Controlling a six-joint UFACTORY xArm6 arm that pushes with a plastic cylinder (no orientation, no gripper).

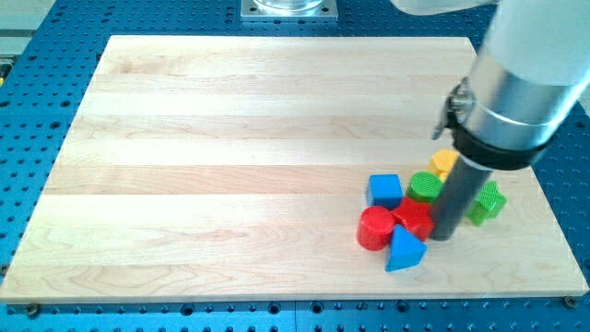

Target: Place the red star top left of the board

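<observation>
The red star (412,218) lies in a cluster of blocks at the view's lower right of the wooden board (230,138). My tip (443,237) stands right against the red star's right side. A red cylinder (375,228) touches the star on its left. A blue triangular block (404,249) lies just below the star. A blue cube (384,191) sits above and left of it. A green round block (425,186) sits above the star, partly behind the rod.
A yellow block (445,162) shows above the green round one, partly hidden by the arm. A green star-like block (487,203) lies right of the rod. The arm's wide silver and black body (516,101) covers the board's upper right. Blue perforated table surrounds the board.
</observation>
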